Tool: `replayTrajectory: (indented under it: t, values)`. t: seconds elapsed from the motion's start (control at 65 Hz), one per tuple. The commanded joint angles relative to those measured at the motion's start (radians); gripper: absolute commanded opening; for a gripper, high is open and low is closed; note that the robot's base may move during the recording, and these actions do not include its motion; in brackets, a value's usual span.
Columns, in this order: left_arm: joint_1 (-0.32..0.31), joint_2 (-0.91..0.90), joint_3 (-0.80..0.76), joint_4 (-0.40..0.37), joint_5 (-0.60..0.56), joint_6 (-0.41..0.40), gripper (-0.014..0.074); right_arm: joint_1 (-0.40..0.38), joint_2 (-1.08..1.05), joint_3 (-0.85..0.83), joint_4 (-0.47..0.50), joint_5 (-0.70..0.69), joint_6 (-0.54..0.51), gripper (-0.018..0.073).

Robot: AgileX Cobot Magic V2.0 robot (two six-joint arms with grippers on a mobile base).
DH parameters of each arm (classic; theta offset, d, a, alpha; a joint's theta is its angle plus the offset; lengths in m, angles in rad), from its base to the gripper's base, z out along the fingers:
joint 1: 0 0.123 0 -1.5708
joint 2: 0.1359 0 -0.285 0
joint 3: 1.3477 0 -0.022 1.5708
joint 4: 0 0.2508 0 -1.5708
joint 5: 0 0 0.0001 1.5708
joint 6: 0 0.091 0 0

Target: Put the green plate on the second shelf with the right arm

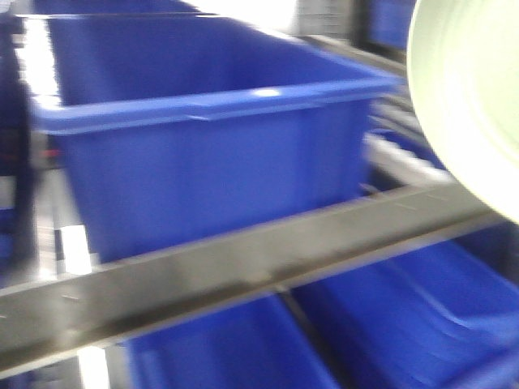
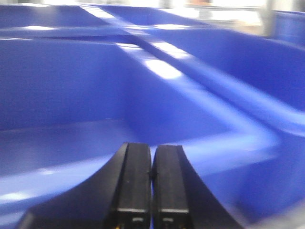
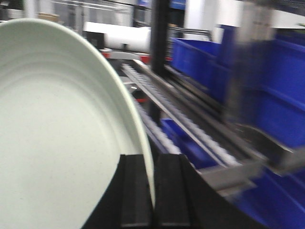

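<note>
Grab's done: right hand [image 3: 153, 191] pinches the green plate [image 3: 62, 143] by its rim, held up in the air near the shelf rail [image 1: 243, 267]. Not shelved yet. Left hand [image 2: 151, 186] closed, empty.

Green plate [image 3: 62, 143]: pale, matt, faintly speckled surface with shallow concentric ridging; whether it is plastic or ceramic cannot be told. Blue bins [image 1: 211, 154]: smooth moulded plastic, glossy, with bright highlights along rims and walls. Shelf rail [image 1: 243, 275]: grey metal with a dull sheen. Roller track [image 3: 190, 129]: bare silvery metal, reflective. Fingers [image 3: 136, 191] of the right gripper [image 3: 153, 160] and fingers [image 2: 136, 181] of the left gripper [image 2: 151, 150]: black, smooth, satin finish, plastic-like, with soft grey highlights on the curved outer faces.
</note>
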Motion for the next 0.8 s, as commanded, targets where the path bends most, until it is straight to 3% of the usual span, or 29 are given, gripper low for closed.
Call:
replayTrajectory:
  t: [0.0, 0.784]
  values:
    - [-0.008, -0.016, 0.042, -0.008, -0.085, -0.008, 0.013, -0.006, 0.012, -0.033, 0.009, -0.118, 0.003, 0.0057]
    - [-0.008, -0.016, 0.042, -0.008, -0.085, -0.008, 0.013, -0.006, 0.012, -0.033, 0.009, -0.118, 0.003, 0.0057]
